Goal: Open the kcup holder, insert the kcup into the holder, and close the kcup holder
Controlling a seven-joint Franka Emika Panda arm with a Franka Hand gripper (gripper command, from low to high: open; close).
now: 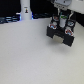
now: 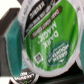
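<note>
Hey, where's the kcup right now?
In the exterior view the kcup isn't clearly visible; the wrist view shows its green lid filling the frame, close to the camera. The gripper hangs over the kcup holder.

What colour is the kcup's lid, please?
Green with a white rim, clearest in the wrist view: kcup.

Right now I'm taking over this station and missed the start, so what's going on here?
The Panda arm's gripper is down over the black kcup holder at the exterior view's right. The wrist view is filled by the green foil top of a kcup, very close to the camera. The fingers are closed on it, and it is not yet seated in the holder. The arm's own white base stands at the back.
</note>
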